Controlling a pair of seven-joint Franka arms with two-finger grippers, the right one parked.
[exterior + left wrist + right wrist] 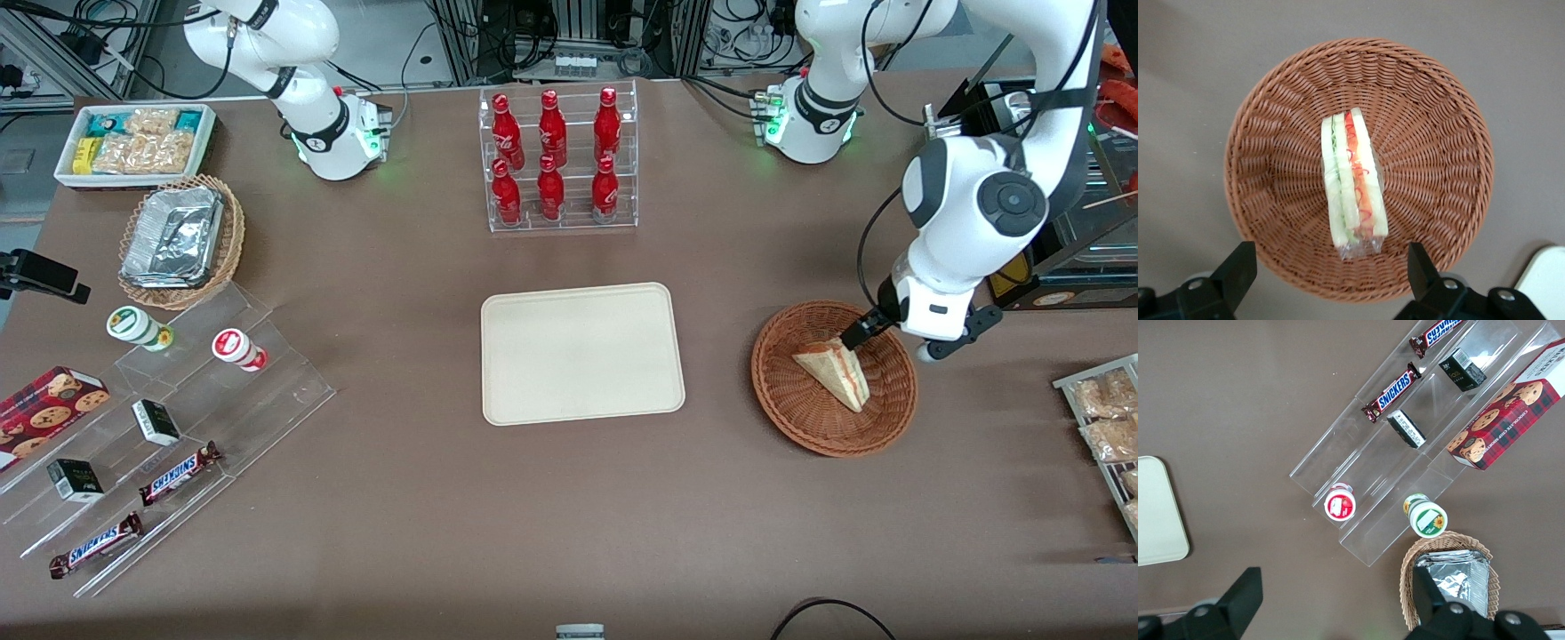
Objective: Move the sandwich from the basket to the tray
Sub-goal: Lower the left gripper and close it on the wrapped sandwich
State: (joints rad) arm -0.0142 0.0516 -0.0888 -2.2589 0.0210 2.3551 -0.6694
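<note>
gripper (1328, 270) body cut off by wrist view edge, only fingertips show. tray (1546, 273) just a corner. front view: arm hides basket (805, 409) rim.

— What is seen of the round reddish-brown woven wicker basket (805, 418)?
— A rough, ribbed weave. The triangular white-bread sandwich (1353, 180) is wrapped in clear glossy film.
— And the black-fingered gripper (1328, 275) above it?
— Matt plastic. The flat cream tray (582, 352) looks smooth.

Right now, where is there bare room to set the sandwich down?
The tray is bare across its whole surface, between the bottle rack and the basket. The open gripper hovers over the sandwich. The snack shelves are crowded.
</note>
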